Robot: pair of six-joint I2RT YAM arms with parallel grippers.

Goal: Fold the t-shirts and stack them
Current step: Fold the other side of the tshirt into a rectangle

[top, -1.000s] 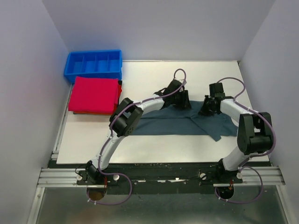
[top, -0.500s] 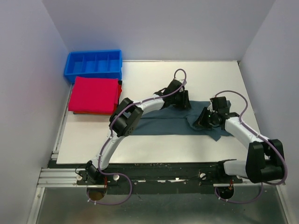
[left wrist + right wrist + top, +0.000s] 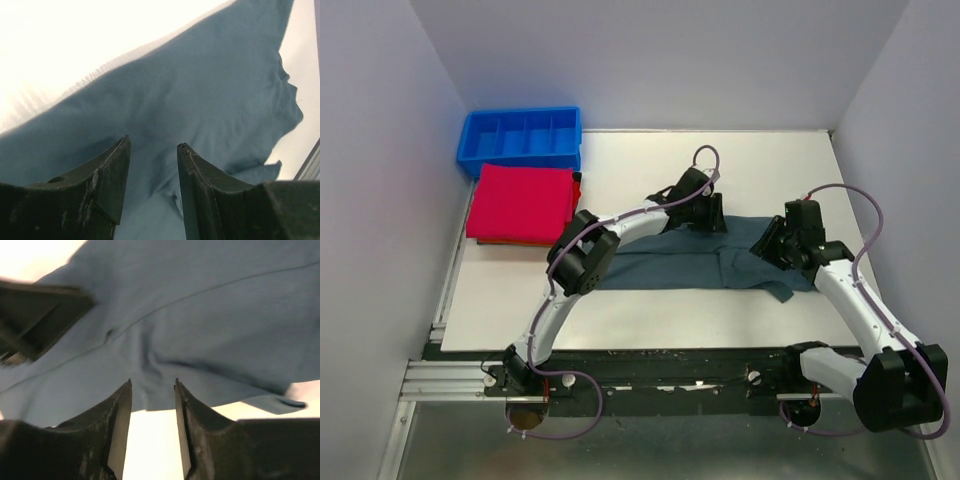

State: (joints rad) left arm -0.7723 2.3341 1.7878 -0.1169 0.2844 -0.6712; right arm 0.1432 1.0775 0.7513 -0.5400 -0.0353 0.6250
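The grey-blue t-shirt (image 3: 670, 268) lies spread and creased across the middle of the table. The red t-shirt (image 3: 520, 203) lies folded at the left. My left gripper (image 3: 705, 212) rests on the grey-blue shirt's far edge. In the left wrist view its jaws (image 3: 152, 142) stand apart, with puckered grey-blue cloth (image 3: 210, 90) between and beyond them. My right gripper (image 3: 770, 245) is over the shirt's right part. In the right wrist view it is open (image 3: 152, 382), with bare table between the fingers and the cloth's edge (image 3: 200, 315) at the tips.
A blue plastic tray (image 3: 520, 135) with dividers stands at the back left, just behind the red shirt. A dark part of the left arm (image 3: 40, 310) shows at the left of the right wrist view. White walls close in both sides of the table.
My right gripper pinched the shirt's right part, shifted, then opened part way, let go and rose, and is now closing again. Its elbow swung out to the right. The left arm has hardly moved.
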